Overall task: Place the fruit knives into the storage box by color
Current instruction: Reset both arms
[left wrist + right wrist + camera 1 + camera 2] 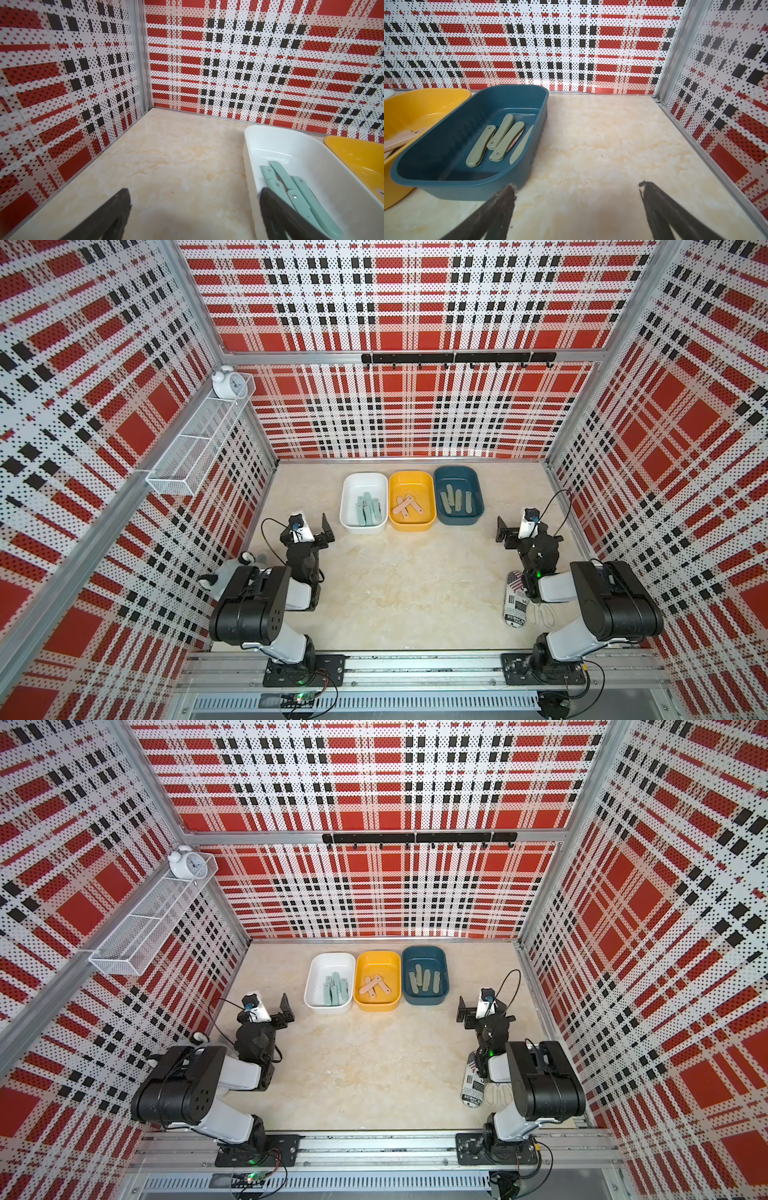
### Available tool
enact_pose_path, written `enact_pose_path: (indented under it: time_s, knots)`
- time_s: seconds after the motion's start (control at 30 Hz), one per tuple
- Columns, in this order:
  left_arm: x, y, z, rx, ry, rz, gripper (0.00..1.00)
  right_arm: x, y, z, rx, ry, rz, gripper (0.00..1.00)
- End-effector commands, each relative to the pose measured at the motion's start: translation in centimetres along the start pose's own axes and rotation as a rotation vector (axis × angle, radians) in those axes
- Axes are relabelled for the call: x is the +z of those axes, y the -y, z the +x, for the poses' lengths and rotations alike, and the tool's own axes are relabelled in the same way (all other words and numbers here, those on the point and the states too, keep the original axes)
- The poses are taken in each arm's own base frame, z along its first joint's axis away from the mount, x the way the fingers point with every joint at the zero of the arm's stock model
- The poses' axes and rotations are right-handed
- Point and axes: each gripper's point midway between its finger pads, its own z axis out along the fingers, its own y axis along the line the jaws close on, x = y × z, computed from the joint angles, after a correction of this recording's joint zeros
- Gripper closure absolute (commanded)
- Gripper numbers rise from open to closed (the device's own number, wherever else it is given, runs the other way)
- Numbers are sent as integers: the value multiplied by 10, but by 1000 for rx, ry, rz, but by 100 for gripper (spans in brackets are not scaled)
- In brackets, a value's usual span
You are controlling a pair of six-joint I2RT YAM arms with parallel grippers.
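Three storage boxes stand in a row at the back of the table in both top views. The white box holds mint-teal fruit knives, the yellow box holds peach ones, and the blue box holds sage-green ones. My left gripper hovers open just left of the white box, with nothing between its fingers. My right gripper is open and bare, to the right of the blue box. The wrist views show bare tabletop between the left gripper's fingers and the right gripper's.
A newspaper-print cylinder and white-handled scissors lie beside the right arm's base. A mesh shelf with an alarm clock hangs on the left wall. A black hook rail runs along the back wall.
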Motion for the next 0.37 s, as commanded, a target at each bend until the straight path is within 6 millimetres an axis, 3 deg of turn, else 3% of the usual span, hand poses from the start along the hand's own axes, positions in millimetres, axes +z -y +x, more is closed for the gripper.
enact_pose_path:
  time_s: [0.0,0.33]
  knots:
    - [3,2,-8,6,26,2,2,5,-2,-1,-5,-4,-7,0]
    - [2,2,-8,4,26,2,2,5,-2,-1,-3,-4,-11,0]
